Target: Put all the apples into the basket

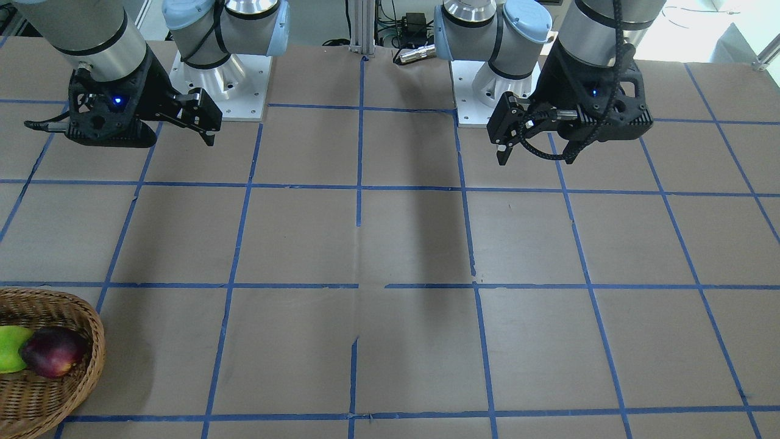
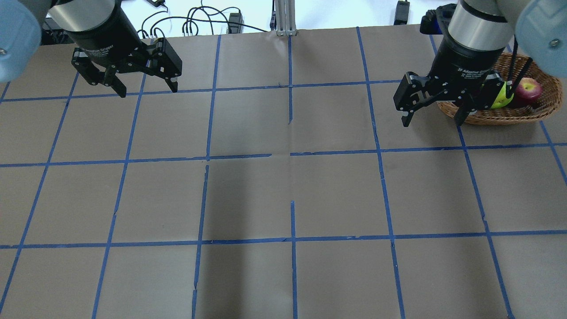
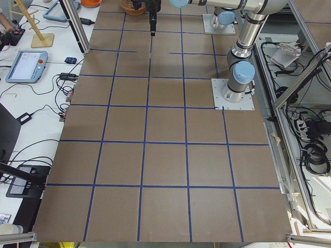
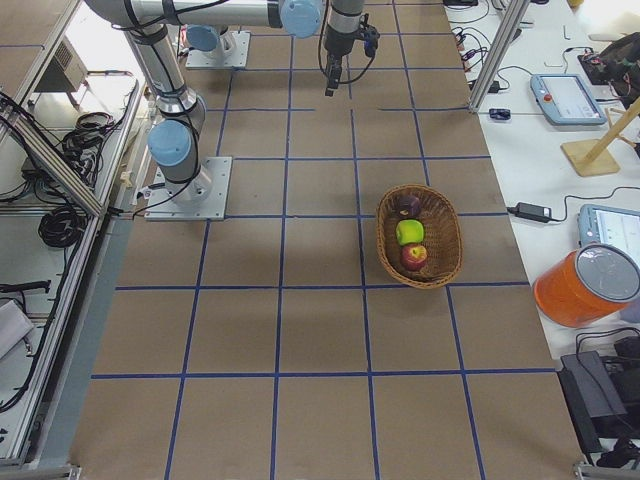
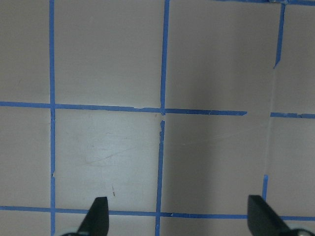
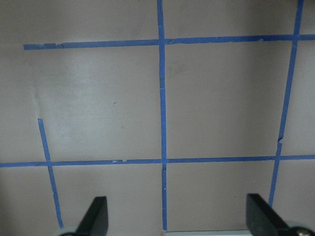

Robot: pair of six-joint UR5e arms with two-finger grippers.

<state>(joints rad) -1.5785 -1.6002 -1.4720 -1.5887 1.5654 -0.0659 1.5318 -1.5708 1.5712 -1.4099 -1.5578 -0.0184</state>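
The wicker basket [image 4: 443, 262] stands near the table's far right edge and holds all three apples: the purple one [image 4: 407, 206], the green one [image 4: 409, 231] and the red one [image 4: 414, 256]. The overhead view shows the basket [image 2: 547, 100] with the red apple [image 2: 529, 89] and the green apple [image 2: 499, 98] partly behind my right arm. My right gripper [image 2: 432, 123] hangs open and empty just left of the basket, above the table. My left gripper [image 2: 148, 91] is open and empty at the far left. Both wrist views show only bare table between open fingertips [image 5: 98, 211] [image 6: 96, 211].
The table [image 2: 283, 195] is brown paper with a blue tape grid. The arms' base plates [image 1: 219, 85] [image 1: 487, 91] sit at its robot-side edge. An orange container [image 4: 585, 285], tablets and cables lie on the bench beyond the basket's side.
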